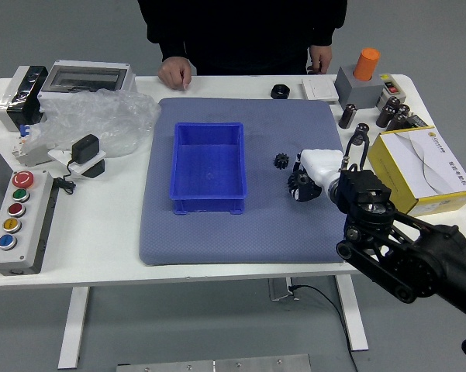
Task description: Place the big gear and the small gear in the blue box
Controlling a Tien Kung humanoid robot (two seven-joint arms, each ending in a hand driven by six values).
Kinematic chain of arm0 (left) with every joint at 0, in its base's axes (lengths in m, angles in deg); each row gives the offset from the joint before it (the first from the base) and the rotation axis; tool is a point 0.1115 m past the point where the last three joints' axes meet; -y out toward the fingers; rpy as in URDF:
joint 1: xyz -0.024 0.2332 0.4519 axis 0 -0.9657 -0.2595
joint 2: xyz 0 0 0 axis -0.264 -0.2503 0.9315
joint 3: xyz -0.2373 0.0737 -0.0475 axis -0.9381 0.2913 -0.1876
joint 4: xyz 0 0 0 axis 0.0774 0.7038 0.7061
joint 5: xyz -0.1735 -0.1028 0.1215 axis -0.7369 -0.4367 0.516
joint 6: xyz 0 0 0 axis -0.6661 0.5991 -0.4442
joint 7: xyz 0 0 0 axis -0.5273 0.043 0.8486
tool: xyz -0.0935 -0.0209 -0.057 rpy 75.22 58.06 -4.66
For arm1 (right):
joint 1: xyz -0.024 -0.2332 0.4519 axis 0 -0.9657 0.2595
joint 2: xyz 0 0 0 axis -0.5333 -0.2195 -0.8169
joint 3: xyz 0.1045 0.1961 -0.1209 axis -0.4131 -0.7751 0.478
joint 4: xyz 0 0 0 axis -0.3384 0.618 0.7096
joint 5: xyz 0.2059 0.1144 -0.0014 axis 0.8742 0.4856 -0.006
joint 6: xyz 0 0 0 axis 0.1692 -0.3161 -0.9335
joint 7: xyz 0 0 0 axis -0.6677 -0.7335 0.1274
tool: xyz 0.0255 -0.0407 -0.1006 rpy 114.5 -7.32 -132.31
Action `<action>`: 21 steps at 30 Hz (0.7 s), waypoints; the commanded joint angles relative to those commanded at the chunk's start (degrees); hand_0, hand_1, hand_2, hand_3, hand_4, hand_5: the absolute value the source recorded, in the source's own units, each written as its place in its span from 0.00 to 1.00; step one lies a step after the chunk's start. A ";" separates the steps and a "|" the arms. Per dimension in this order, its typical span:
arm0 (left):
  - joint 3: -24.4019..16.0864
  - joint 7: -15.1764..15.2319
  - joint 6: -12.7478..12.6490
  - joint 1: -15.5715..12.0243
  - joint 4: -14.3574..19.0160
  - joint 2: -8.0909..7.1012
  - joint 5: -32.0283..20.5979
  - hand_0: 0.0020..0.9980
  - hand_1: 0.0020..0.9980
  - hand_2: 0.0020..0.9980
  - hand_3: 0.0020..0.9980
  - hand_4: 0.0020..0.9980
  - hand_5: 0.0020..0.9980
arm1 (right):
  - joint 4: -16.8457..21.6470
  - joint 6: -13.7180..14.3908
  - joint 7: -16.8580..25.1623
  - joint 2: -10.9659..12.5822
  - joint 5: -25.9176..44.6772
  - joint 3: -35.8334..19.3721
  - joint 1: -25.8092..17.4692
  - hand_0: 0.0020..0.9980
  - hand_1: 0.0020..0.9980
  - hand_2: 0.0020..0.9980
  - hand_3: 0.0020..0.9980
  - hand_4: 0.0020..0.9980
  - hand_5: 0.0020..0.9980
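One gear first, I reckon: right hand (353, 189) at big gear (294, 184), can't tell how open or if gripping. Next: secure it, lift toward blue box (209, 205).

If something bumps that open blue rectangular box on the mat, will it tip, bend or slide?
The open blue rectangular box would more likely slide than tip, since it rests low and broad on the grey-blue mat. Its straight walls and crisp corners suggest stiff plastic, so it probably wouldn't bend much.
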 joint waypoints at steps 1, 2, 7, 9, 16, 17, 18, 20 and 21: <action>0.00 0.00 0.00 0.01 0.00 0.00 -0.02 0.81 0.80 0.81 0.84 0.63 0.26 | 0.10 0.00 -0.03 0.03 0.01 -0.10 0.03 0.65 0.45 0.48 0.57 0.73 0.03; -0.01 0.00 0.00 0.03 0.00 0.01 -0.01 0.81 0.80 0.81 0.84 0.63 0.26 | 0.20 0.01 -0.04 0.05 0.03 -0.17 0.06 0.65 0.45 0.48 0.57 0.73 0.03; 0.00 0.01 -0.02 0.09 0.00 -0.04 -0.08 0.81 0.80 0.80 0.84 0.63 0.26 | 1.16 -0.13 -0.34 0.32 -0.24 -0.92 0.35 0.65 0.45 0.48 0.57 0.73 0.03; 0.03 0.01 -0.04 0.08 0.00 -0.06 -0.12 0.81 0.80 0.80 0.84 0.63 0.26 | 1.64 -0.28 -0.52 0.42 -0.41 -1.24 0.54 0.65 0.45 0.48 0.57 0.73 0.03; 0.00 0.02 -0.04 0.09 0.00 -0.16 -0.14 0.81 0.80 0.80 0.84 0.63 0.26 | 4.12 -1.17 -1.35 0.60 -1.47 -2.60 1.82 0.65 0.45 0.48 0.57 0.74 0.02; -0.02 0.02 -0.03 0.10 0.00 -0.17 -0.12 0.81 0.80 0.80 0.84 0.63 0.26 | 4.56 -1.32 -1.47 0.54 -1.66 -2.77 2.10 0.65 0.45 0.48 0.57 0.74 0.02; -0.05 0.02 -0.02 0.11 0.00 -0.19 -0.10 0.81 0.80 0.80 0.84 0.63 0.26 | 4.97 -1.48 -1.59 0.47 -1.84 -2.92 2.38 0.65 0.45 0.48 0.57 0.75 0.02; -0.10 0.02 0.00 0.12 0.00 -0.21 -0.05 0.81 0.80 0.80 0.84 0.63 0.26 | 5.77 -1.77 -1.80 0.27 -2.17 -3.11 2.98 0.65 0.45 0.48 0.57 0.75 0.02; -0.13 0.01 0.01 0.13 0.00 -0.22 -0.01 0.81 0.80 0.80 0.84 0.63 0.26 | 6.16 -1.90 -1.89 0.13 -2.28 -3.15 3.32 0.65 0.45 0.48 0.57 0.75 0.02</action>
